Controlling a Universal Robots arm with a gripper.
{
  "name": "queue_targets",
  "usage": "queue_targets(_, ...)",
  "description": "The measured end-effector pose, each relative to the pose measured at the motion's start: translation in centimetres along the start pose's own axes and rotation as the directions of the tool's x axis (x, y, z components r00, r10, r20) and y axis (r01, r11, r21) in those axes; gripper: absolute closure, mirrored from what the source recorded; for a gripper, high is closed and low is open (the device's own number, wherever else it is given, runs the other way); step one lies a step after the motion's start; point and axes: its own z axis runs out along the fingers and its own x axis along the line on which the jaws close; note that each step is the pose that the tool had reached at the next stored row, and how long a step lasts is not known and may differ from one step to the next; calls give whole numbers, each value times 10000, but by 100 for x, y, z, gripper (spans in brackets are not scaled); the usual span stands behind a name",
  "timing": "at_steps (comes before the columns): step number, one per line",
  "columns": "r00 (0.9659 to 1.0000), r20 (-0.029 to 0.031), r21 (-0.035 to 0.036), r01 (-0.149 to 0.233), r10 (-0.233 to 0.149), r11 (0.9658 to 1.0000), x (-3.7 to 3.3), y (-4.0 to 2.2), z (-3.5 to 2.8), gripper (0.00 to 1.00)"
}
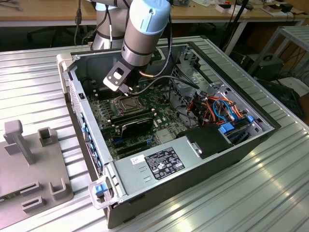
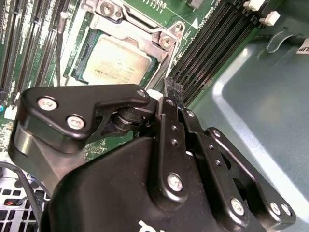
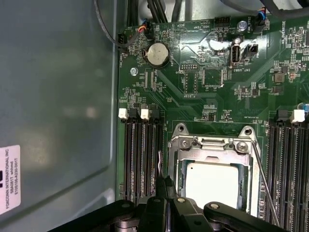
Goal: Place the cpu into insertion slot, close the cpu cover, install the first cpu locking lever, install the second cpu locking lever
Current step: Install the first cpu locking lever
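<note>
Hovering, my jaws closed, beside the lever [image 3: 160,164]: thin springy wire, I judge, best taken near its end.

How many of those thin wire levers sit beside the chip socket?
2. One lever runs between the insertion slot and the memory slots near the gripper; the other lever lies along the slot's opposite side.
</note>
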Motion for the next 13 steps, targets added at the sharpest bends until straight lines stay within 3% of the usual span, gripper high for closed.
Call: queue_targets(13, 10000, 0, 2, 0, 0, 10000, 25, 61, 7, 89)
